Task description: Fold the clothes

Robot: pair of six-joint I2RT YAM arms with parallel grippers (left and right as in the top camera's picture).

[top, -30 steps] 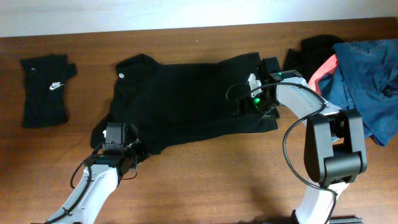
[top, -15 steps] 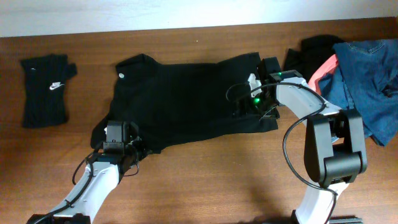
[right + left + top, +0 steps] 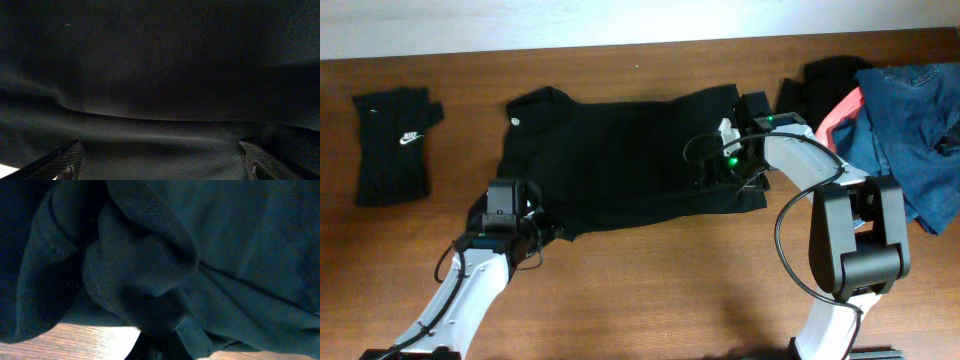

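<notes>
The large black shirt [image 3: 620,160] lies spread across the middle of the table, its small white logo [image 3: 515,119] near the upper left. My left gripper [image 3: 513,193] sits at the shirt's lower left corner, shut on bunched black fabric [image 3: 150,280]; its jaws [image 3: 160,349] are almost buried in the cloth. My right gripper [image 3: 712,172] rests over the shirt's right side, open, with smooth black fabric [image 3: 165,90] lying between its widely spaced fingertips [image 3: 67,161]. A folded black swoosh-marked piece [image 3: 395,145] lies at far left.
Blue denim [image 3: 910,120], a coral-pink piece [image 3: 840,108] and another black garment [image 3: 820,80] are heaped at the right edge. Bare wooden table [image 3: 660,290] runs along the front. A pale wall strip [image 3: 620,20] borders the back.
My left gripper has slid forward onto the shirt's lower left corner and closed on the fabric. The right arm and the other garments have not moved.
</notes>
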